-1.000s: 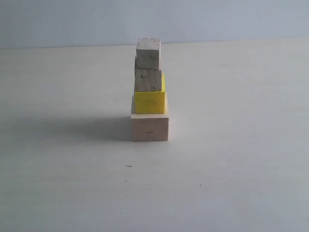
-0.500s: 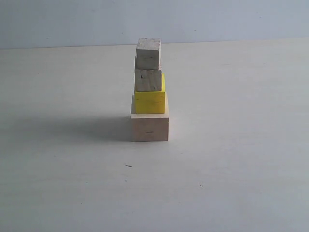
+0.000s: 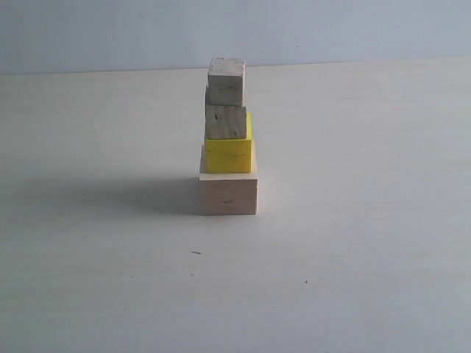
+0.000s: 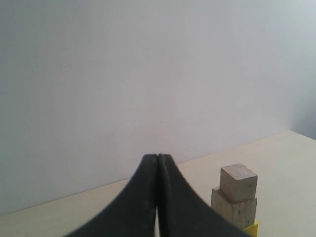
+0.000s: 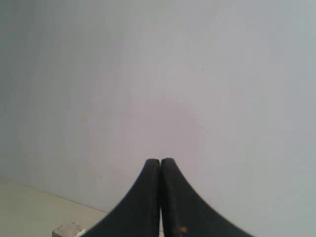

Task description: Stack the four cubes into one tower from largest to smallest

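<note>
The tower [image 3: 228,140] stands upright with all four cubes stacked, near the middle of the pale table [image 3: 353,250]. Its base is the large pale wood cube [image 3: 229,194], flat on the surface, with the smaller bright yellow cube [image 3: 228,156] resting on top of it. On the yellow one sits the lower small speckled cube [image 3: 226,122], leaving a thin yellow strip showing at its right in the exterior view, and the top small speckled cube [image 3: 226,81] caps it, slightly askew.
</note>
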You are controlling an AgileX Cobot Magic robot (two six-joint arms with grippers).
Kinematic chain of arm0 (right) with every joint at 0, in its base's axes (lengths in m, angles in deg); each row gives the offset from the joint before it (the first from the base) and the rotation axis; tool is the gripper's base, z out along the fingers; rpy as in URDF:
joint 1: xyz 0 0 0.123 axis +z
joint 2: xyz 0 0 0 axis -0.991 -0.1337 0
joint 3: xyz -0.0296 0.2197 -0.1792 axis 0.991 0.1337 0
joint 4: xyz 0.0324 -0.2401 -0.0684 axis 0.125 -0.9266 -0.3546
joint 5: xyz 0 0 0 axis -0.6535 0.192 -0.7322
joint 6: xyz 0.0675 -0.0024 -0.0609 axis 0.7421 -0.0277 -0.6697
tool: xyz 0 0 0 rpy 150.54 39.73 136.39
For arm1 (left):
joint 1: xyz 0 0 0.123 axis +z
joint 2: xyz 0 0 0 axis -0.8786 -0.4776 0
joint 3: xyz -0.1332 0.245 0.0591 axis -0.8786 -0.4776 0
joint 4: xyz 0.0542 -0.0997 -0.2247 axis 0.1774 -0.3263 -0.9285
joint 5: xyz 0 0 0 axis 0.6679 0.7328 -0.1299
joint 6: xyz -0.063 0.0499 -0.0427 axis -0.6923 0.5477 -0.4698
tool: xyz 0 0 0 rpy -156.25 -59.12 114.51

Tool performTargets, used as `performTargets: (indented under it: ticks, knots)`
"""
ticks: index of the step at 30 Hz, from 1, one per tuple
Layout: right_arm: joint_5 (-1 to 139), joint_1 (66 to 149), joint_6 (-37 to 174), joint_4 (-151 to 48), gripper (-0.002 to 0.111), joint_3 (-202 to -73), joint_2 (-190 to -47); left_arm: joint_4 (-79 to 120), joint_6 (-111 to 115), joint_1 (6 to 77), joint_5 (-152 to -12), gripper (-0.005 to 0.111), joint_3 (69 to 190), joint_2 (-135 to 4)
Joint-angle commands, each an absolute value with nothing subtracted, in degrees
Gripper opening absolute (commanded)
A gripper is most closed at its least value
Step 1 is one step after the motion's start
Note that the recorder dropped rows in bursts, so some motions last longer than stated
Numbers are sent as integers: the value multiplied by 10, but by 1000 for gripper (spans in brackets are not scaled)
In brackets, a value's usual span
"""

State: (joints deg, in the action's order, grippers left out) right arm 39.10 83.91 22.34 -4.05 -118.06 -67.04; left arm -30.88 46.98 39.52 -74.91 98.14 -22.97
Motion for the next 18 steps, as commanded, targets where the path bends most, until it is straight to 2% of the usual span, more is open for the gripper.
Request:
performTargets:
  ticks: [1, 11, 18]
  knots:
    - [391, 837, 227, -43, 0, -1178, -668, -321, 470, 429, -720, 0, 979, -198]
    - [391, 837, 227, -37, 0, -1178, -668, -319, 470, 588, -633, 0, 979, -84]
    - [391, 837, 227, -37, 0, -1178, -668, -263, 472, 615, -634, 0, 979, -72]
